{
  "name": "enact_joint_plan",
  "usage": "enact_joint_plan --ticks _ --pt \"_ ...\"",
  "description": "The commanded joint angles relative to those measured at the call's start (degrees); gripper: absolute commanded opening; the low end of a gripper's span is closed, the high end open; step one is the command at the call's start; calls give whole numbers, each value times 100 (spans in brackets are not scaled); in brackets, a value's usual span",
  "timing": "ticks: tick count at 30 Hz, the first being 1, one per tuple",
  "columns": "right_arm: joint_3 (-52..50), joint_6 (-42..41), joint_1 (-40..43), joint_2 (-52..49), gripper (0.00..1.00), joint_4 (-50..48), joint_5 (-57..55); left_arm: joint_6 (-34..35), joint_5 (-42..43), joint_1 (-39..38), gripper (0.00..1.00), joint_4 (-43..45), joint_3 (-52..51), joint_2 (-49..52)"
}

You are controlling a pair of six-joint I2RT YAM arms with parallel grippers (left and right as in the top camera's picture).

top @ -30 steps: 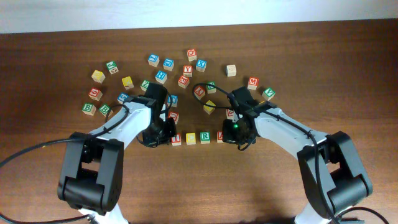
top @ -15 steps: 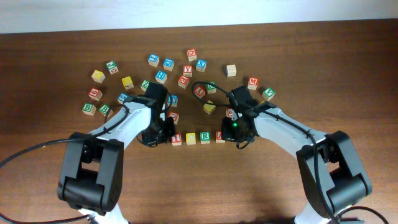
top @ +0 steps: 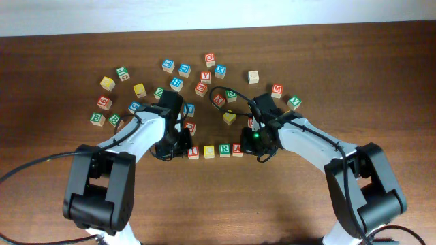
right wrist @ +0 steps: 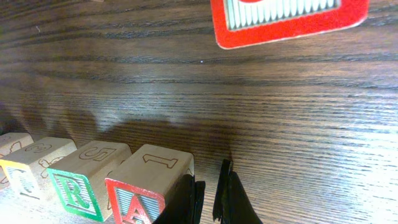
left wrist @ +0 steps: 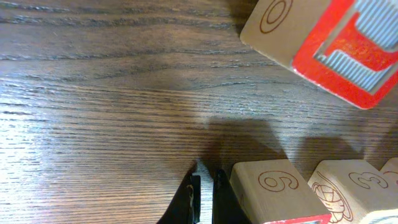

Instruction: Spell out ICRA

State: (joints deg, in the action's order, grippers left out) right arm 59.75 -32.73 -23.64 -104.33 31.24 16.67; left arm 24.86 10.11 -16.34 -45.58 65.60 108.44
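Four letter blocks stand in a row near the table's middle: red I (top: 193, 152), yellow C (top: 208, 151), green R (top: 224, 149) and red A (top: 237, 148). My left gripper (top: 178, 147) is shut and empty, low on the table just left of the I block (left wrist: 273, 186); its fingers (left wrist: 204, 190) rest against that block's side. My right gripper (top: 251, 143) is shut and empty, its fingers (right wrist: 209, 194) touching the right side of the A block (right wrist: 149, 183). The R block (right wrist: 87, 174) and C block (right wrist: 34, 163) stand beside it.
Several loose letter blocks lie scattered behind the row, the closest a red one (top: 190, 127), a yellow one (top: 229, 118) and a red one (top: 252, 124) by the right arm. A red block (left wrist: 336, 37) lies ahead of the left fingers, and another (right wrist: 286, 18) ahead of the right fingers.
My right gripper has moved left and slid the red A block up against the green R block. The left arm has stayed in place.
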Motion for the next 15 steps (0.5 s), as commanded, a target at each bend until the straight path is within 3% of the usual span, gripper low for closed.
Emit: enact_joint_plan --ticks 1,15 --pt "-35 -42 -42 -101 4 -2 92 -98 66 -162 3 15 -52 37" --pt "-35 -57 -50 -101 4 -173 94 -98 61 -313 6 358 -55 37"
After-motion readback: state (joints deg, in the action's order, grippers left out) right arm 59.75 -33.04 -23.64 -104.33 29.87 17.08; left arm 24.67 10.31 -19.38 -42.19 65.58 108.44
